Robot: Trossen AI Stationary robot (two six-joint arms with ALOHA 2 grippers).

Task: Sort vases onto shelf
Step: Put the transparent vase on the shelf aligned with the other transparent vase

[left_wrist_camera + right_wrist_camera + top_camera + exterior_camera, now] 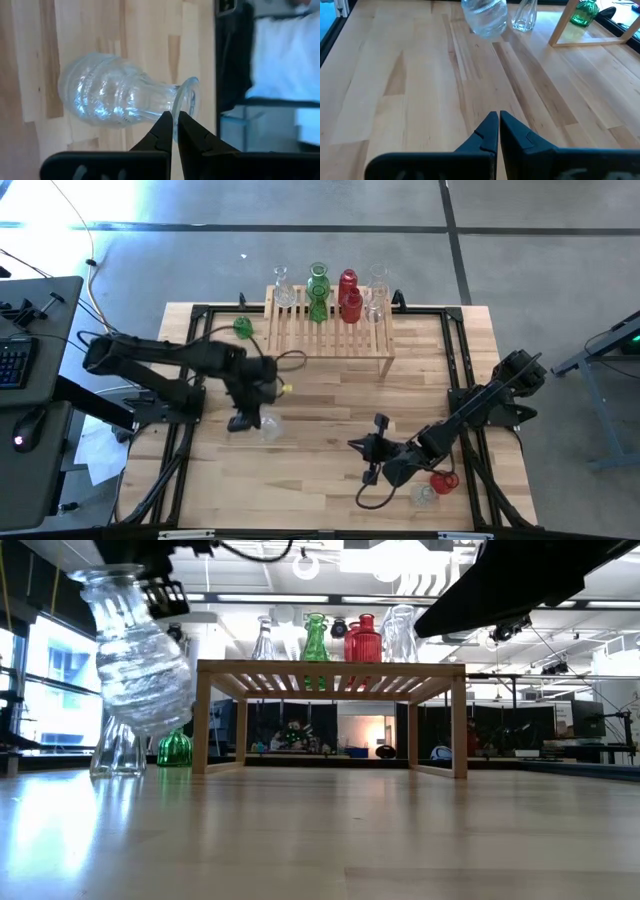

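I'm working over a pale plank tabletop framed in black rails, on a grey concrete floor; the low view looks into a bright workshop with ceiling lights.

My left gripper is pinched onto the rim of a ribbed clear vase, bulbous with a flared neck. It hangs clear of the wood, tilted, with the slatted light-wood shelf beyond it.

On the shelf I count two clear vases at the left end, two green, two red, and what I take for two clear ones at the right end, though glass overlaps there. A green vase stands on the table beside the shelf's left leg.

My right gripper is closed on nothing, low over bare wood, with a red vase and a clear vase just beside it.
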